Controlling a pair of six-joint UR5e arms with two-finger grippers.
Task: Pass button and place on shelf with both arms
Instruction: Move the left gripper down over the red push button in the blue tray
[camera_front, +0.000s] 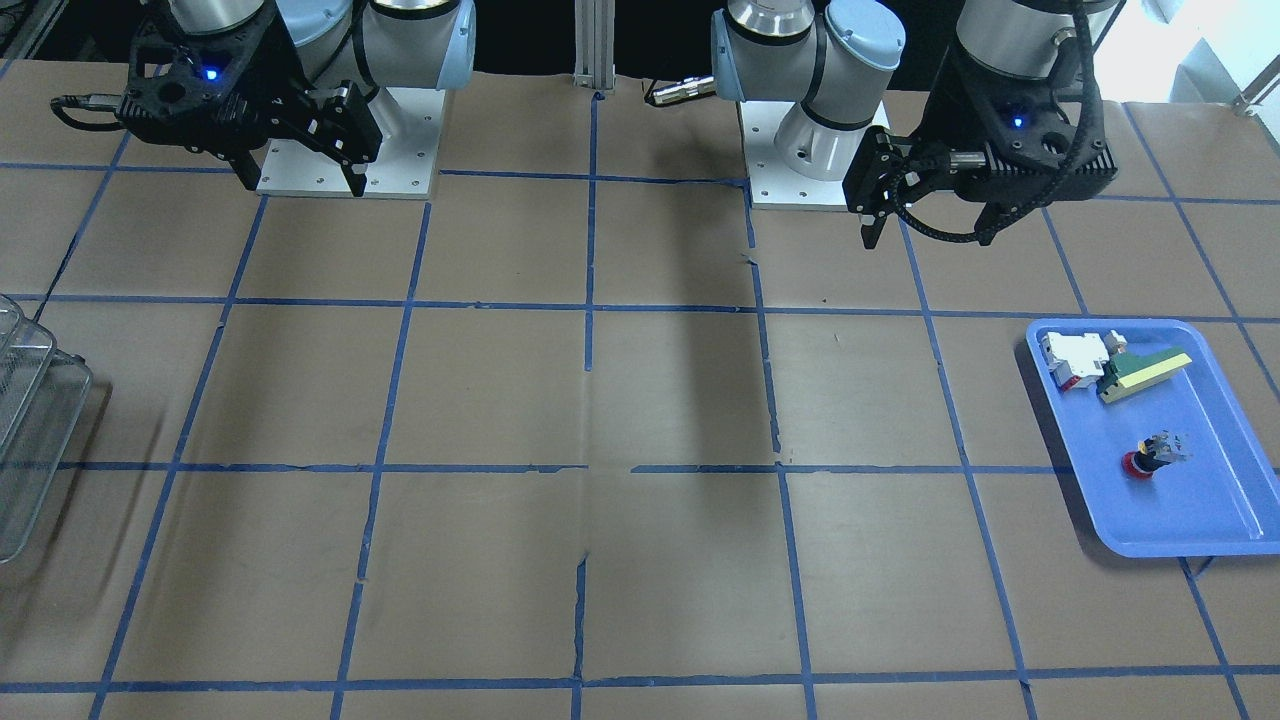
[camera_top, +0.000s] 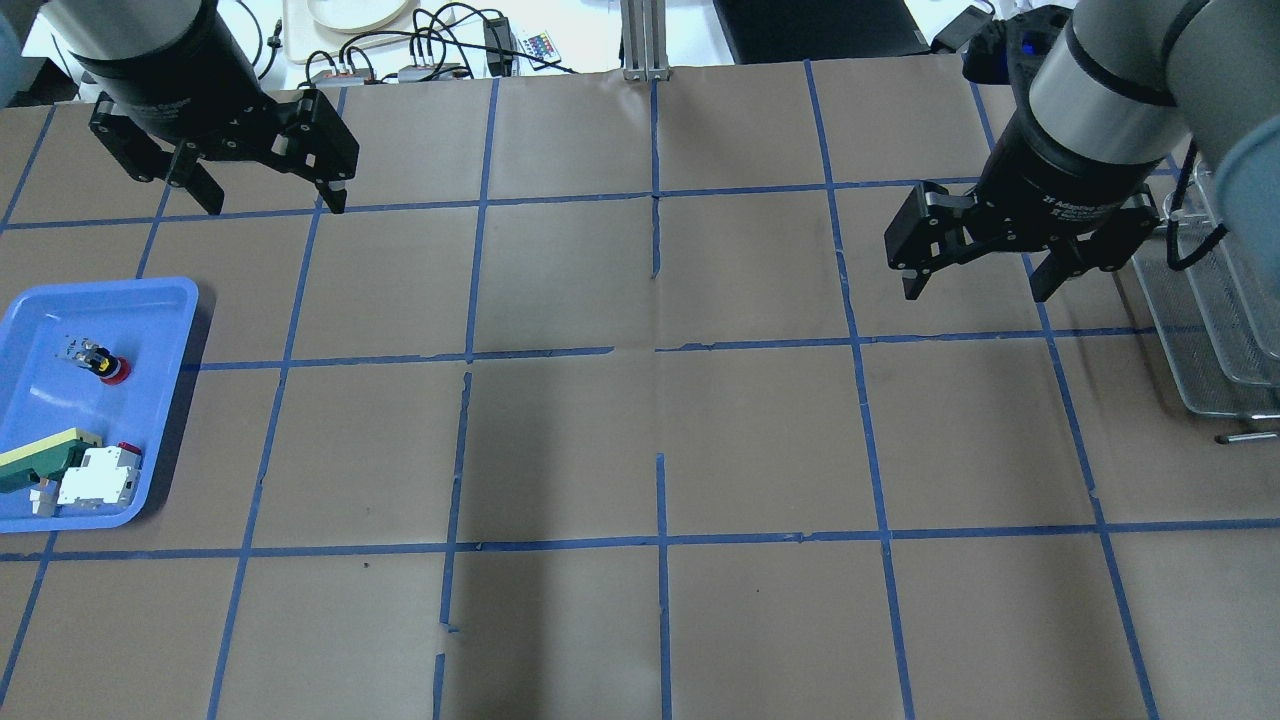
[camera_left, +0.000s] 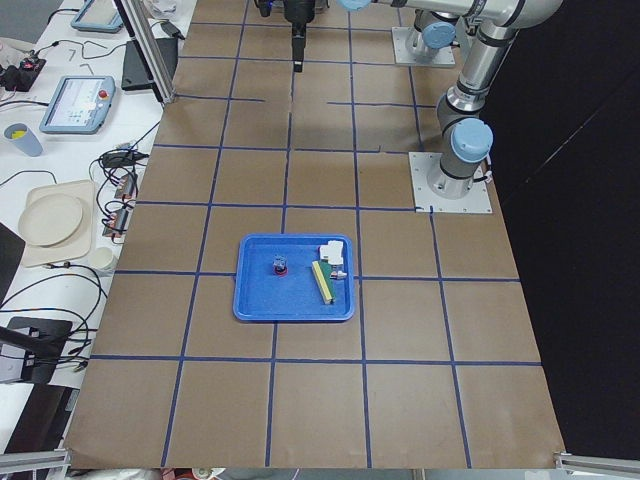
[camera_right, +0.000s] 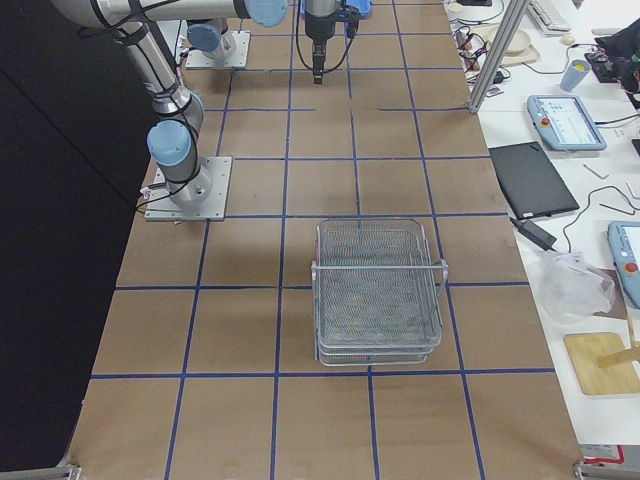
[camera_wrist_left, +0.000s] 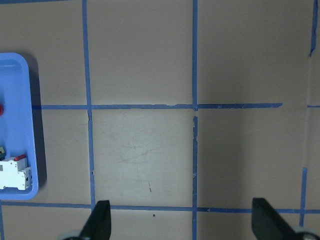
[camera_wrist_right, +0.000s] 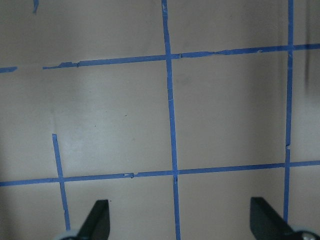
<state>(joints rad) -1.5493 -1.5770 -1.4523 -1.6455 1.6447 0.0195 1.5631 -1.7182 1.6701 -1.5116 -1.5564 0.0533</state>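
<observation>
The button (camera_front: 1150, 458), with its red cap and black body, lies in the blue tray (camera_front: 1210, 490). It also shows in the overhead view (camera_top: 100, 362) and the exterior left view (camera_left: 280, 265). My left gripper (camera_top: 275, 205) is open and empty, high above the table and beyond the tray; it also shows in the front-facing view (camera_front: 928, 238) and its own wrist view (camera_wrist_left: 182, 220). My right gripper (camera_top: 978, 293) is open and empty, just left of the wire-mesh shelf (camera_top: 1220, 330); it also shows in the front-facing view (camera_front: 303, 187). The shelf (camera_right: 378, 290) looks empty.
A white-and-red block (camera_front: 1075, 358) and a green-and-yellow wedge (camera_front: 1140, 372) lie in the tray beside the button. The tray's edge shows in the left wrist view (camera_wrist_left: 20, 125). The brown table carries a blue tape grid. Cables and devices lie beyond its far edge.
</observation>
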